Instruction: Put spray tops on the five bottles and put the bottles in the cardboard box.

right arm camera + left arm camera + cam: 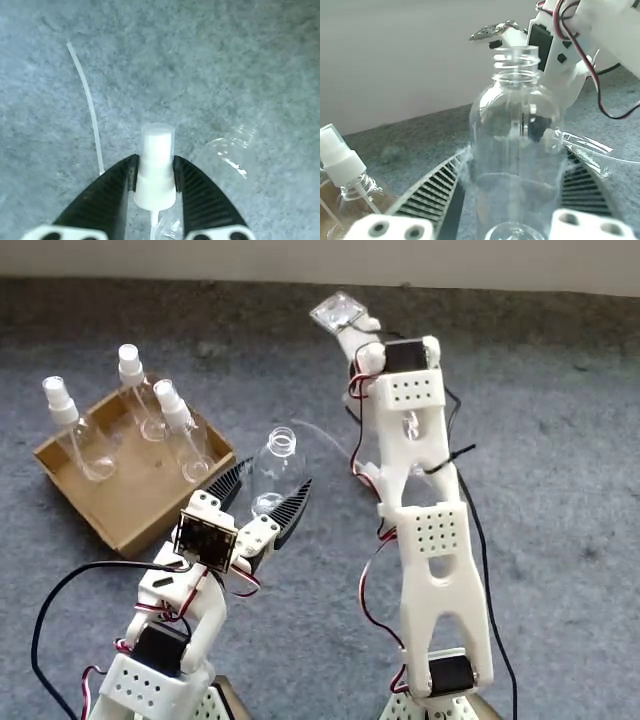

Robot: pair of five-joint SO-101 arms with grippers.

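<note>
my left jaws pinch the bottle [515, 150] neck-up so my right jaws, pinching a top [156, 165], can cap it.

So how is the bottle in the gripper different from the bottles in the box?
The held bottle has a bare, open neck; the three boxed bottles each wear a white spray top. The held bottle sits in the left gripper, outside the cardboard box; the boxed bottles stand inside it. All are clear plastic.

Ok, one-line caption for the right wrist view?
Right gripper shut on a white spray top, held above grey carpet.
</note>
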